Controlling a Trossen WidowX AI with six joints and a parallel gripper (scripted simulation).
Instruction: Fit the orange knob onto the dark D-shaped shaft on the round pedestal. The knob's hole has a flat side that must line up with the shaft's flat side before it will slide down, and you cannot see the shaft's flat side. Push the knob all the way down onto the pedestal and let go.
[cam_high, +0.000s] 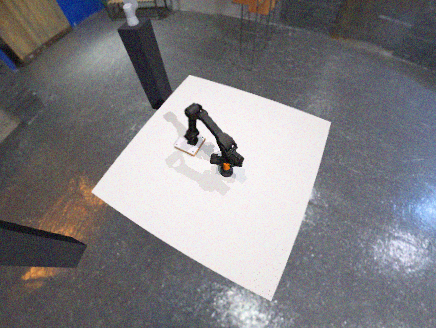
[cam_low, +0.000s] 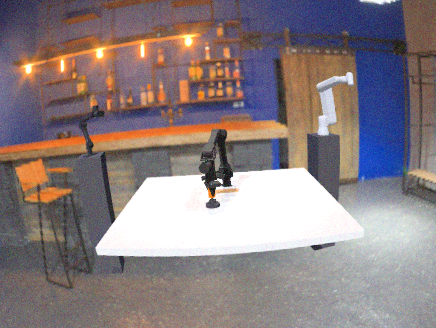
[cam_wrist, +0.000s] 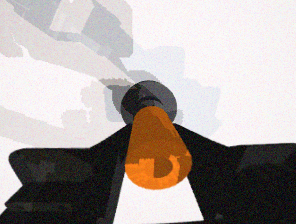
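Note:
The orange knob (cam_high: 226, 166) (cam_low: 209, 194) (cam_wrist: 155, 145) is held between the fingers of my gripper (cam_high: 226, 164) (cam_low: 211, 190) (cam_wrist: 152, 127), which is shut on it. The dark round pedestal (cam_high: 226, 173) (cam_low: 213, 204) (cam_wrist: 131, 109) stands on the white table, right under the knob. In the wrist view the knob's far end overlaps the pedestal's near part. In the exterior view the knob's lower end is just above the pedestal's base. The shaft is mostly hidden behind the knob, and whether the knob is around it cannot be told. The shaft's flat side cannot be seen.
The arm's base stands on a small plate (cam_high: 186, 147) with an orange-brown edge, behind the pedestal on the white table (cam_high: 250, 225) (cam_low: 280, 220). Dark columns stand beyond the table's edges, two of them bearing other arms. Arm shadows fall around the pedestal.

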